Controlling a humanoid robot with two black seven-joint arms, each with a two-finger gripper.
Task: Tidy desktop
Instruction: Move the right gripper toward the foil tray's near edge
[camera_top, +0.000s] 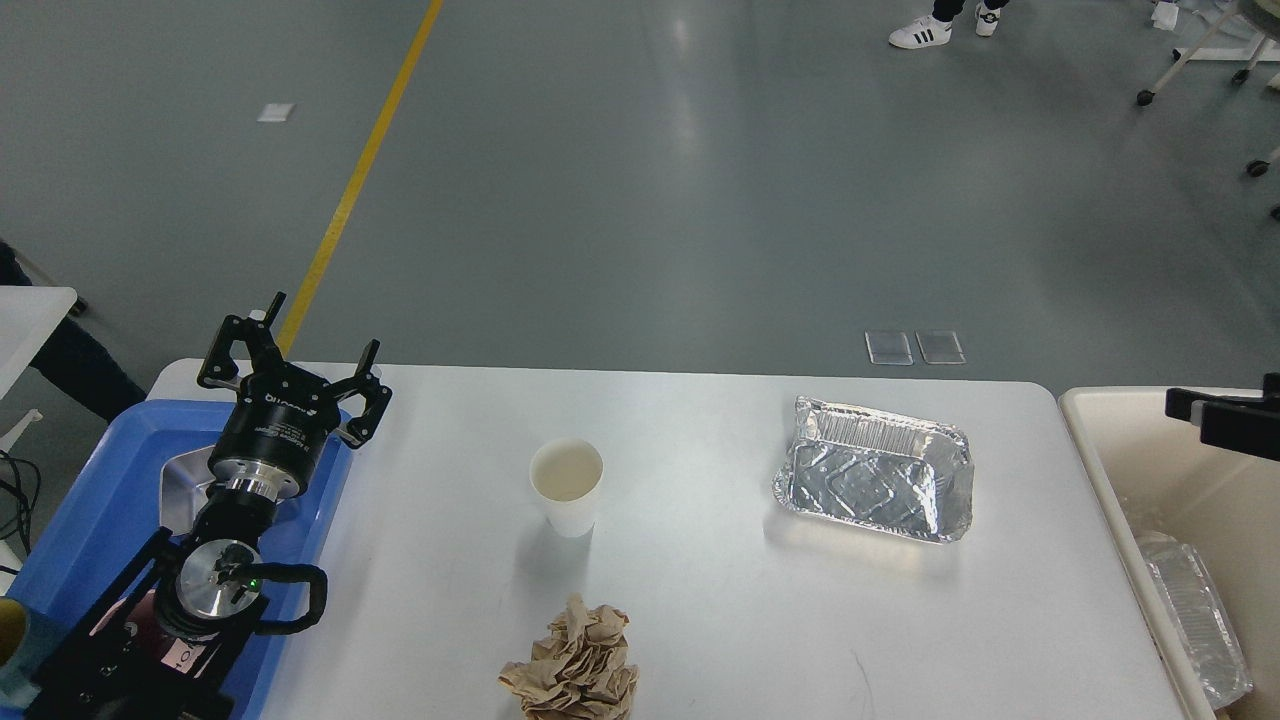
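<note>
From the head view, our left end effector (300, 375) hovers with fingers spread apart and empty over the blue tray (90, 500) at the desk's (700, 600) left edge. On the desk stand a paper cup (567, 487), a foil tray (875, 482) right of it, and crumpled brown paper (575, 665) near us. Our right end effector (1225, 412) shows only partly above the beige bin (1110, 470); we cannot tell its state.

The black left arm (215, 560) has a silver wrist ring, looped black cable, small green light, and white lettering behind its two-fingered gripper (300, 375).
</note>
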